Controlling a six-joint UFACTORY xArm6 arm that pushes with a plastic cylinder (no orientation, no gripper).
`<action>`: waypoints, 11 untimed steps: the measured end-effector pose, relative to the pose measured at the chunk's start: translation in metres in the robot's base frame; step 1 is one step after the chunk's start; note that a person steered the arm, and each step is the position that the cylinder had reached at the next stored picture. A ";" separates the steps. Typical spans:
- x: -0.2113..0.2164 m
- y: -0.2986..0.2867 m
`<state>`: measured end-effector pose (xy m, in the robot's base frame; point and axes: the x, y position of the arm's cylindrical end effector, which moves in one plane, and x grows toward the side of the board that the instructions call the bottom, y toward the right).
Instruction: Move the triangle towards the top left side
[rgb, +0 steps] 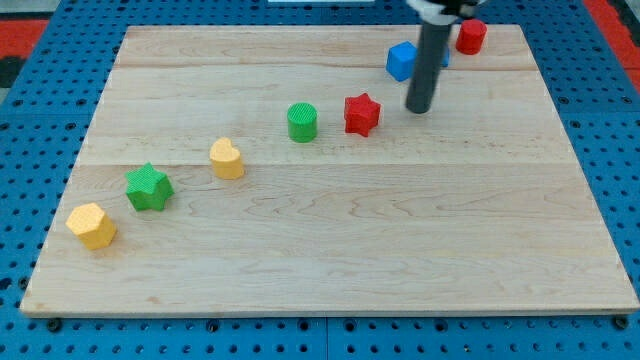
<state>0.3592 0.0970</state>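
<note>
1. Blue block (401, 61), possibly the triangle, sits half-hidden at 1 o'clock of my tip (420, 109).
2. No claw fitted; the rod grasps nothing.
3. Risk: red star (362, 113) at 9 o'clock gets clipped.

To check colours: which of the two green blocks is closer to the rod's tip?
The green cylinder, left of the red star; the green star lies much farther from my tip.

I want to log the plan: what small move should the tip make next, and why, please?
Probably ease my tip up and right around the blue block, partly hidden behind the rod. The tip sits below it, right of the red star; pushing from its right sends it left.
</note>
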 end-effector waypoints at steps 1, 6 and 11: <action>0.008 -0.046; -0.168 0.168; -0.113 0.112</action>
<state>0.2465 0.2095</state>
